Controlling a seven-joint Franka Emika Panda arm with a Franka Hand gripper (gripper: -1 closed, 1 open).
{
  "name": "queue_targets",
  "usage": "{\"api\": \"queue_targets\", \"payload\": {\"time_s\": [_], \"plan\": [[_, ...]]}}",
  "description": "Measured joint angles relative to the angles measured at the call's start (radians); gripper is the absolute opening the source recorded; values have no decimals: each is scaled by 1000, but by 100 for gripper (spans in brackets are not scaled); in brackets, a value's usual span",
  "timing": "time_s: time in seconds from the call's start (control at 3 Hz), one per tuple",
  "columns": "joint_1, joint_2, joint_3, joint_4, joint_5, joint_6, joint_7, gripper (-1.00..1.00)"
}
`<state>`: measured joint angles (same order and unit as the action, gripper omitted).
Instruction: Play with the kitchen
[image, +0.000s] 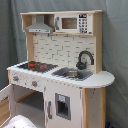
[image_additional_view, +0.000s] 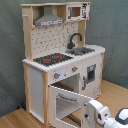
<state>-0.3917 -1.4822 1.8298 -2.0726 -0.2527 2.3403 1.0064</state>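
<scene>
The kitchen (image: 60, 75) is a tall white and light-wood toy with a black-red hob (image: 35, 65), a grey sink (image: 73, 74), a black tap (image: 85, 58) and a grey hood (image: 40, 27). In the second exterior view the kitchen (image_additional_view: 60, 65) has its windowed oven door (image_additional_view: 67, 104) swung open towards the front. My gripper (image_additional_view: 92, 111) sits at the white arm's end, right beside the open door's outer edge. In the first exterior view only a white part of the arm (image: 20, 122) shows at the bottom left, below the hob.
A grey curtain (image_additional_view: 112, 30) hangs behind the kitchen. The kitchen stands on a wooden floor (image_additional_view: 112, 90). A narrow cupboard door with a small window (image: 62, 106) is closed beside the oven. A toy microwave (image: 75, 22) sits on the top shelf.
</scene>
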Motion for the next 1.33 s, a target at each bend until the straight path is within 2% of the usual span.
{"api": "queue_targets", "payload": {"time_s": [0.33, 0.67, 1.0, 1.33], "plan": [[41, 13, 23, -73, 8, -54, 39, 100], [83, 14, 24, -171, 27, -58, 42, 100], [82, 15, 26, -271, 30, -53, 28, 100], [12, 15, 49, -313, 29, 10, 14, 100]]}}
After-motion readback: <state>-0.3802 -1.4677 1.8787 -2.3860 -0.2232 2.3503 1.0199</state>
